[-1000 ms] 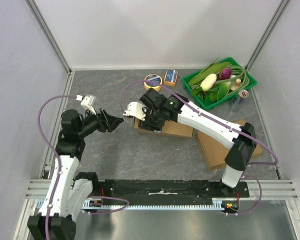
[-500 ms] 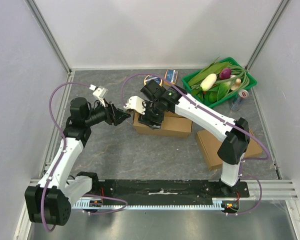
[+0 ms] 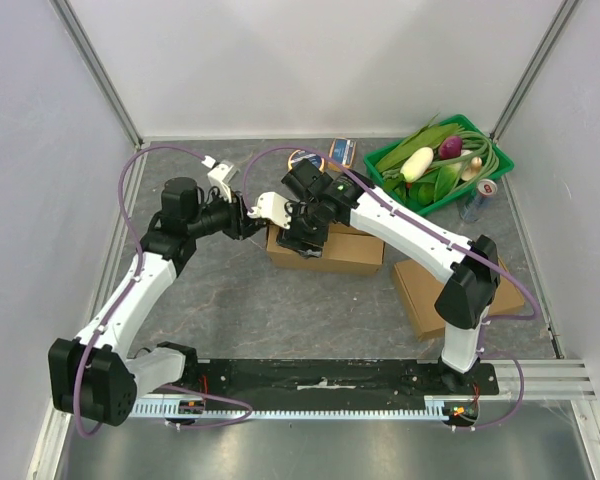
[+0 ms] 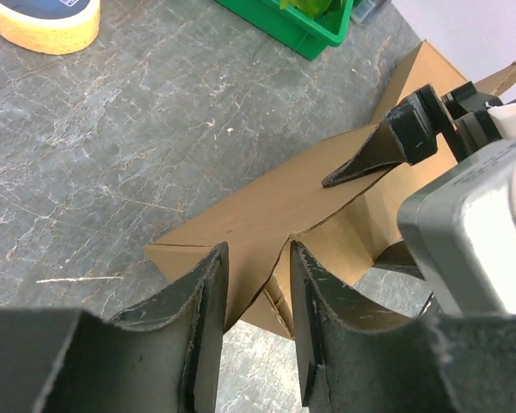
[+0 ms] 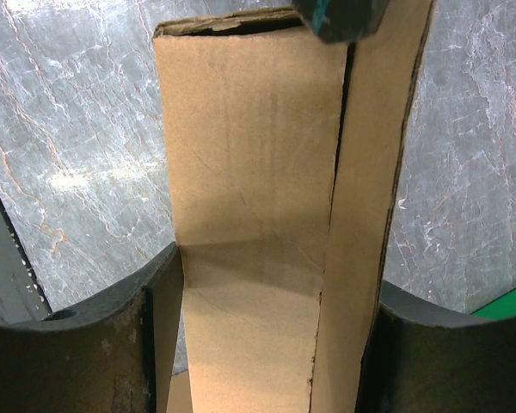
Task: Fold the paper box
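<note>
While outstretched, left gripper (image 4: 258, 255) straddles box (image 4: 279, 200).

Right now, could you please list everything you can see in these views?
half-folded cardboard box: one, brown, table centre
closed cardboard box: one, brown, right of the box
plastic tray of vegetables: one, green, far right corner
tape roll: one, yellow, behind the box
small carton: one, blue and orange, beside the tape
metal can: one, silver, red top, beside the tray
marbled table: one, grey
left gripper: one, black, open around a box flap
right gripper: one, black, clamped across the box
</note>
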Robot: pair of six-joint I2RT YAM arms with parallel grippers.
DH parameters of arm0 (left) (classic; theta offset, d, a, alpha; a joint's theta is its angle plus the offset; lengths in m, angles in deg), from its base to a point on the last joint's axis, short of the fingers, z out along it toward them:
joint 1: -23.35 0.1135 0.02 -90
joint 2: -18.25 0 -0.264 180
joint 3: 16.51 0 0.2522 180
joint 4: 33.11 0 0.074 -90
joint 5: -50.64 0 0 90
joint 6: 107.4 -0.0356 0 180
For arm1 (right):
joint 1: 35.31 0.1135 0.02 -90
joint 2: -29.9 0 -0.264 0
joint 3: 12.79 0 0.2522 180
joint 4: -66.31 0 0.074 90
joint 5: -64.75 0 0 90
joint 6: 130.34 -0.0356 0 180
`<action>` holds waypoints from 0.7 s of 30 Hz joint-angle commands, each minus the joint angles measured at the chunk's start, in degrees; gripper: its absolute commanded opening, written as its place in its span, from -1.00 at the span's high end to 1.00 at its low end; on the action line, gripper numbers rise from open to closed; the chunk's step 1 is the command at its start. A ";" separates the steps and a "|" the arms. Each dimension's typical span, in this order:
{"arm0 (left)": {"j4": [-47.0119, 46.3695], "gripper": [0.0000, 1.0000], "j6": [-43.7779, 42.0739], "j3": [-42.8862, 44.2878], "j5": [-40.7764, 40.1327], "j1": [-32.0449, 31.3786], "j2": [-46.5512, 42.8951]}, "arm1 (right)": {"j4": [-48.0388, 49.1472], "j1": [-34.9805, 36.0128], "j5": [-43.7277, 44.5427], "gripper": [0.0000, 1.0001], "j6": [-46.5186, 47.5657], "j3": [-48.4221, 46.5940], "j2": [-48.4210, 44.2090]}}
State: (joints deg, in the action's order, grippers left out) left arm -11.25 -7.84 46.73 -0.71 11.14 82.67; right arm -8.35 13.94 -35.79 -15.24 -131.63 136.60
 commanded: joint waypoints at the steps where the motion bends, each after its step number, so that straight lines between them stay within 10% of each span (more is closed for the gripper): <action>1: 5.43 0.17 -5.16 3.61 -4.54 -1.33 1.05 | -0.27 -0.04 -6.51 -0.07 -3.30 1.45 1.94; 13: 8.16 0.92 -0.36 5.80 -3.15 -1.42 1.85 | 2.18 0.14 -3.00 -0.07 -3.92 3.47 1.76; 21: 1.49 0.96 18.10 6.17 3.79 -2.21 3.95 | 9.93 0.23 0.18 -0.39 -5.06 8.58 -0.70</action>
State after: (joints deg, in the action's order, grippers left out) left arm -3.71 -2.20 51.08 -2.85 9.50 86.38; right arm -2.87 14.75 -32.69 -17.10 -126.32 133.56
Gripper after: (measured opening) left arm 0.033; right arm 0.685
